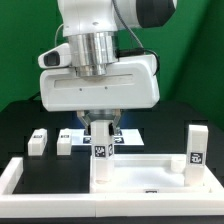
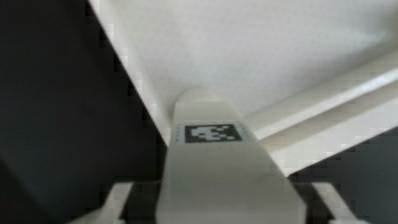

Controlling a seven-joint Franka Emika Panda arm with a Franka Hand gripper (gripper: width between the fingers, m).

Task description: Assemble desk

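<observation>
Exterior view: one leg (image 1: 99,148) is clamped upright in the closed gripper (image 1: 100,129) over the tabletop (image 1: 145,172) corner at the exterior view's left. A second leg (image 1: 197,146) is seen upright at its right end; two more legs (image 1: 38,142) are laid apart, further left.

At the exterior view's right end of the white plastic rectangular tabletop panel (image 1: 150,172) stands one short white block leg (image 1: 197,148), and at the other end a second leg (image 1: 100,146) is between the jaws. A third leg (image 1: 38,141) and a fourth leg (image 1: 65,143) lie behind, leftward.
</observation>
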